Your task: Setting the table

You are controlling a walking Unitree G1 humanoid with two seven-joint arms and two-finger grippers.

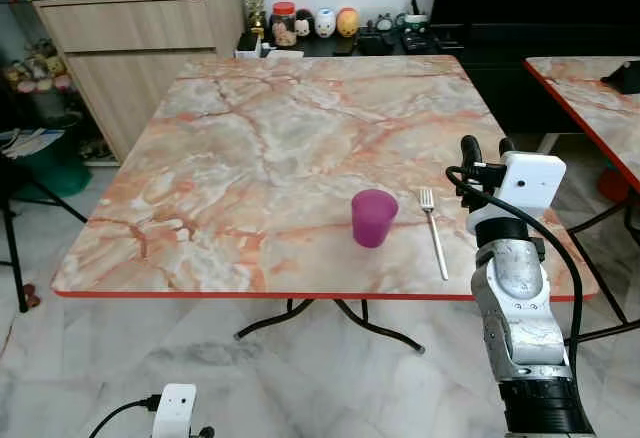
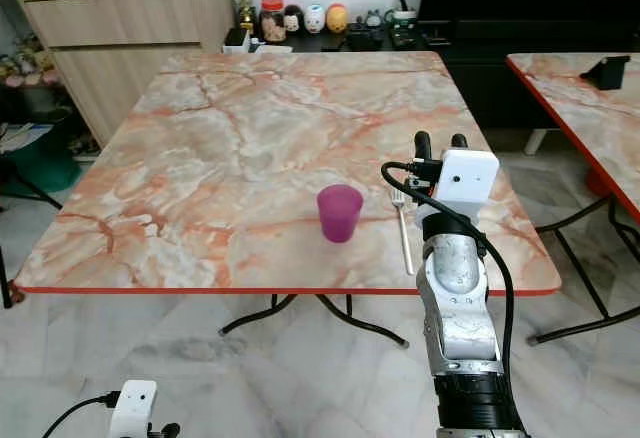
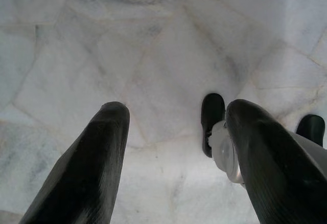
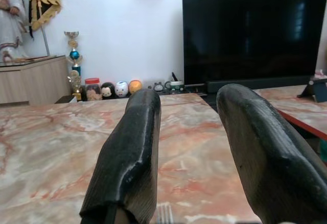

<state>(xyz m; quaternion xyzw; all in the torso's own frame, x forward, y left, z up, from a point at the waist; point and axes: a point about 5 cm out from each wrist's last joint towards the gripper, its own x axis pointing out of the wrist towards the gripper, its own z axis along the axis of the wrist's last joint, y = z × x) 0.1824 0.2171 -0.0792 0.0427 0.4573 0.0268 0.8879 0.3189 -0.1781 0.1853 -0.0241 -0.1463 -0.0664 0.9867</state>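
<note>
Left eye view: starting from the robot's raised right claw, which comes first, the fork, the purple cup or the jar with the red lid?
From the right gripper, nearest first:
1. Fork, just beside it, on the table's near right.
2. Purple cup, further to the left.
3. Red-lidded jar, beyond the table's far edge.

Home living-dining room, marble-pattern table (image 1: 250, 158), large television (image 4: 250, 37), wooden sideboard (image 1: 140, 38), figurines (image 1: 325, 23)

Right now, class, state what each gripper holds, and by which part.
Nothing is held: the right gripper is open above the fork, and the left gripper hangs open.
</note>
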